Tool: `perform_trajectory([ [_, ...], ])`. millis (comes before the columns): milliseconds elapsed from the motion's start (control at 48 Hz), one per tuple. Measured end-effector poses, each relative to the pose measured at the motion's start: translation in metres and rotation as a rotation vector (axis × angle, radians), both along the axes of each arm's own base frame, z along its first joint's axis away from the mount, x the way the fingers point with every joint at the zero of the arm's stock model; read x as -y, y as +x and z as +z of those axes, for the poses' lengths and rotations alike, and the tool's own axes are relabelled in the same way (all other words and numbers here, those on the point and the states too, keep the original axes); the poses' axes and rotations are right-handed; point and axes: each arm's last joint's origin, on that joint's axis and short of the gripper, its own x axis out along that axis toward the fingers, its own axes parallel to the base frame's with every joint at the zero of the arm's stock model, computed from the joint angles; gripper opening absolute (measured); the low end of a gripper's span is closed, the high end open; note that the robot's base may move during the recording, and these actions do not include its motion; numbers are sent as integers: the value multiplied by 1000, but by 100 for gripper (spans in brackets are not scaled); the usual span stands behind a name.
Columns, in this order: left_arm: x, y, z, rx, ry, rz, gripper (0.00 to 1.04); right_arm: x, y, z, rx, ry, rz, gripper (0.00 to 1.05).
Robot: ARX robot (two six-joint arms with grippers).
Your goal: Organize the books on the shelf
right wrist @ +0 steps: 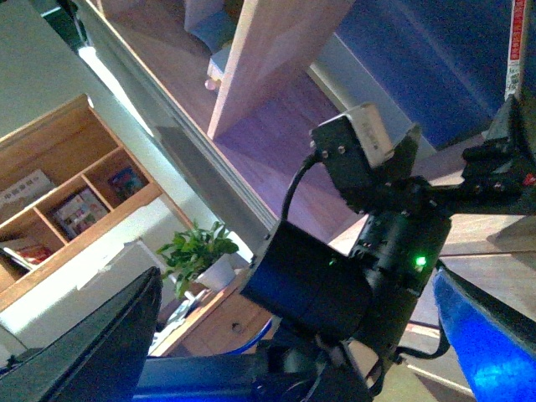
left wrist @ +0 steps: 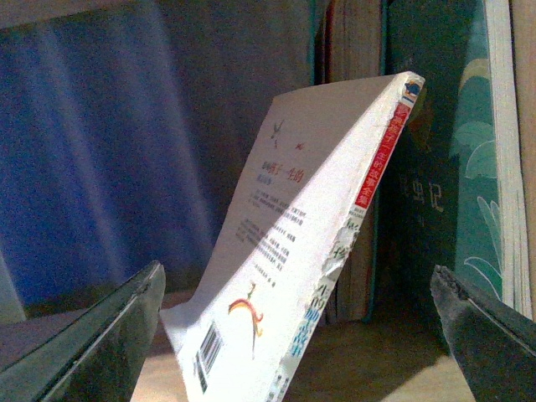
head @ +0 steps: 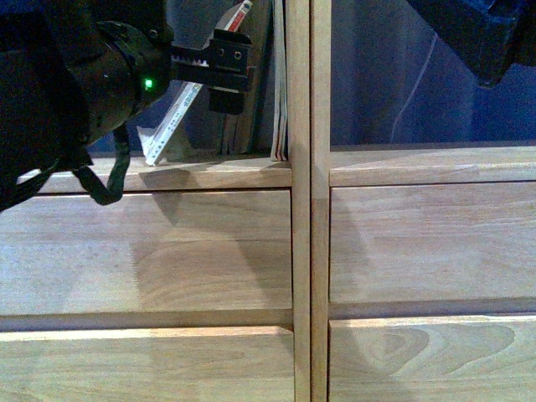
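Observation:
The pale booklet [head: 188, 100] with the red-and-white spine leans diagonally in the shelf's upper left compartment, its top resting against upright books [head: 251, 92]. My left gripper [head: 230, 75] is open at the compartment's mouth, right in front of the booklet. In the left wrist view the booklet [left wrist: 310, 243] stands tilted between my open fingers [left wrist: 92, 343], untouched, with a tan book [left wrist: 356, 84] and teal books [left wrist: 444, 167] upright behind it. My right gripper [right wrist: 293, 285] is open and empty, pointing at the left arm [right wrist: 352, 276]. Part of the right arm [head: 477, 33] shows at the top right.
The light-wood shelf [head: 300, 209] has a double upright post between its two columns. Wide plank-fronted drawers [head: 151, 251] lie below both compartments. The right compartment has blue backing [head: 419, 75]. The right wrist view shows a potted plant [right wrist: 201, 251] and another bookcase [right wrist: 67, 201] far off.

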Motion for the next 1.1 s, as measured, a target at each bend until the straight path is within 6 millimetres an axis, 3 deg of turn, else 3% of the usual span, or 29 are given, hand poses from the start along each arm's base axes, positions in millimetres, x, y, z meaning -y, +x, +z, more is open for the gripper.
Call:
perform_trajectory([
  [167,-5,-43,7,35,-55,19,97,0,0,0,0,0,0,98],
  [333,-7,-105,14,6,-112,28,97,0,0,0,0,0,0,98],
  [479,-13,-159,8,-44,-171,-6,97,0,0,0,0,0,0,98],
  [792,-15,-167,10,-47,-204,-10,97,0,0,0,0,0,0,98],
  [917,-30,-171,-1,-271,-166,64,80,0,0,0,1,-1,3,98],
  [979,-46,-178,-18,-354,-142,89,69,-1,-1,2,-64,-72,-232,91],
  [1042,-63,-184,-38,-384,-149,97,57,13,-6,-9,-143,-322,-594,80],
  [1104,-73,-189,-47,-386,-159,108,48,27,-11,-26,-168,-518,-789,71],
])
